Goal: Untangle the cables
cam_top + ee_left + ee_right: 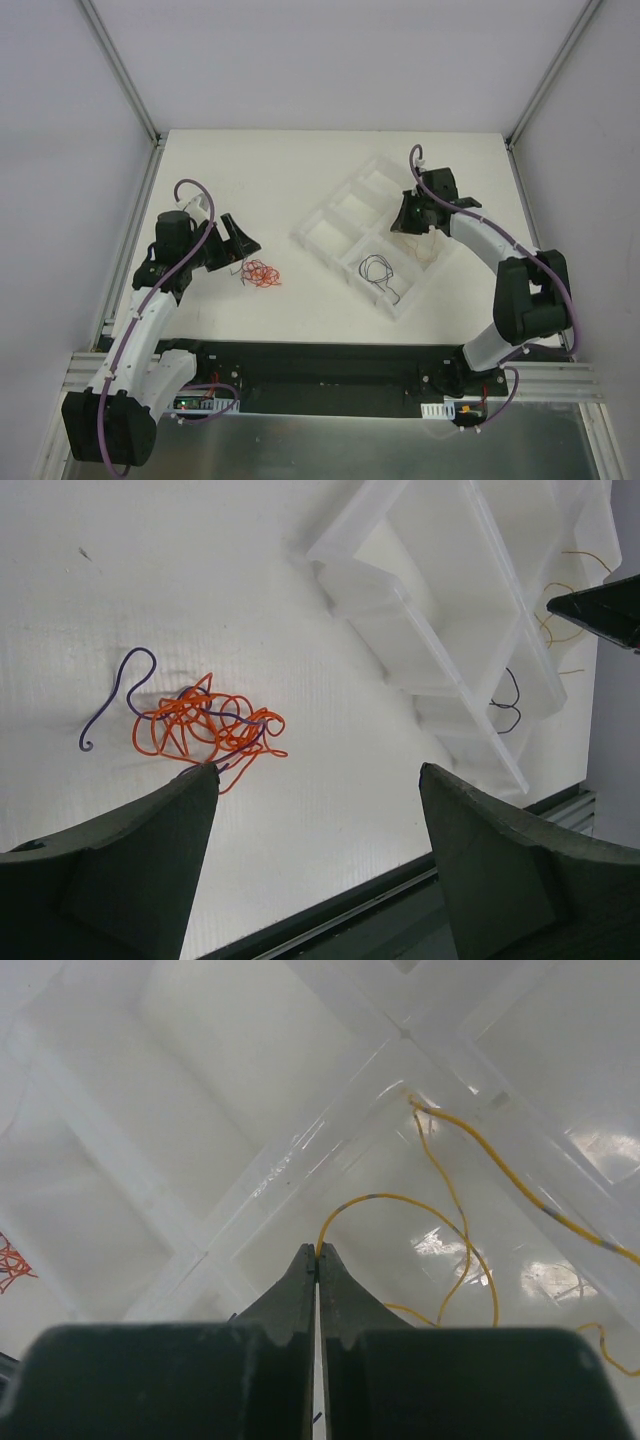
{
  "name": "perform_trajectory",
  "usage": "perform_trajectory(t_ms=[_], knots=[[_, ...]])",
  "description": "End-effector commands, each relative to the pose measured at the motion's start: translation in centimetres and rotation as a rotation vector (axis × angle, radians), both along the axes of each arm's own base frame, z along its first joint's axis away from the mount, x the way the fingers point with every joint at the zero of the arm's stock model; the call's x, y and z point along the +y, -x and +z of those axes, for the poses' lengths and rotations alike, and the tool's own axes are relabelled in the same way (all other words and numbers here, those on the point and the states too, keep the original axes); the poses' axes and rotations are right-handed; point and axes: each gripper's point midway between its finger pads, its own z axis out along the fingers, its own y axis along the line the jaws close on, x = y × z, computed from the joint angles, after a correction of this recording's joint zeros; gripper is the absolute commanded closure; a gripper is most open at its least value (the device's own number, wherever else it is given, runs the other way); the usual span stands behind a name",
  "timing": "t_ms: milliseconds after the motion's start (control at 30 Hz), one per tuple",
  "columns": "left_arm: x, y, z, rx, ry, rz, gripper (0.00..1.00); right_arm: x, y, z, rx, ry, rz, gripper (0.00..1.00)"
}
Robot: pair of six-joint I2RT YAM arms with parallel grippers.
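Observation:
A small tangle of orange-red cable (262,273) with a dark purple strand (120,695) lies on the white table, also in the left wrist view (205,725). My left gripper (243,247) is open and empty just above and beside it (318,780). A dark cable (380,270) lies in the near compartment of the clear tray (325,250). My right gripper (420,222) is over the tray's right compartment, shut on the end of a thin yellow cable (440,1210) at its tips (318,1252); the cable loops down into that compartment.
The clear divided tray (200,1250) sits diagonally right of centre, with several compartments. The black base strip (330,375) runs along the near edge. White walls and metal frame posts (120,70) enclose the table.

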Motion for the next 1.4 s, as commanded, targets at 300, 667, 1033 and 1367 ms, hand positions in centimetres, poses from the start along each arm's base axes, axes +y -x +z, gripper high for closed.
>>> perform_trajectory(t_ms=[300,667,1033,1367], knots=[[0.4,-0.4,0.8,-0.035,-0.027,-0.014,0.19,-1.4,1.6,5.1,0.006,0.066,0.021,0.53],[0.2,-0.2,-0.4,0.021,-0.031,-0.027,0.19,-6.5,-1.0,6.8,-0.061,0.126,-0.086,0.37],[-0.2,0.8,-0.9,0.023,-0.010,-0.052,0.19,-6.1,-4.3,4.0,-0.066,0.144,0.102,0.37],[-0.3,0.8,-0.4,0.013,-0.003,-0.064,0.19,-6.4,-4.2,3.2,-0.051,0.179,0.096,0.68]])
